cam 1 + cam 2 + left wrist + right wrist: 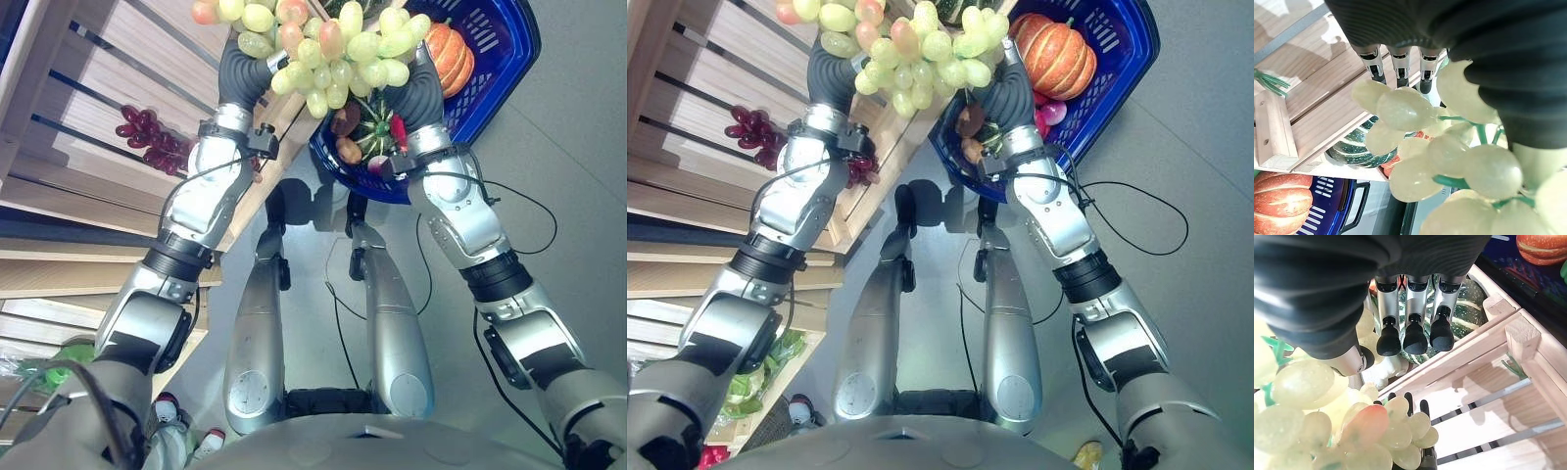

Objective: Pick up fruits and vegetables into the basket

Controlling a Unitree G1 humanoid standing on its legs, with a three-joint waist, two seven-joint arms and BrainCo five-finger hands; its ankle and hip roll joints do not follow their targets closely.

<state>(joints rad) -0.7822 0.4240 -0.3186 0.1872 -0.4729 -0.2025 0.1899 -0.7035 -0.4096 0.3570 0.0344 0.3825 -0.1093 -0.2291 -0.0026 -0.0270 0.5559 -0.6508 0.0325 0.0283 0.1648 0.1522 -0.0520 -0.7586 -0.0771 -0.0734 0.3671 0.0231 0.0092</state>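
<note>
Your left eye view: a pale green bunch of plastic grapes (pixel 333 54), some blushed pink, hangs between both raised hands beside the blue plastic basket (pixel 509 59) holding an orange ribbed pumpkin (pixel 453 54). Left wrist view: your left hand (pixel 1396 58) rests straight-fingered against the grapes. Right wrist view: your right hand (pixel 1410 328), fingers curled nearly closed, touches the bunch above the slatted wooden shelf (pixel 1488 396).

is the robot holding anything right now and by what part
The right hand carries the bunch of green grapes, the left hand still open against it; the exact grip is hidden.
</note>
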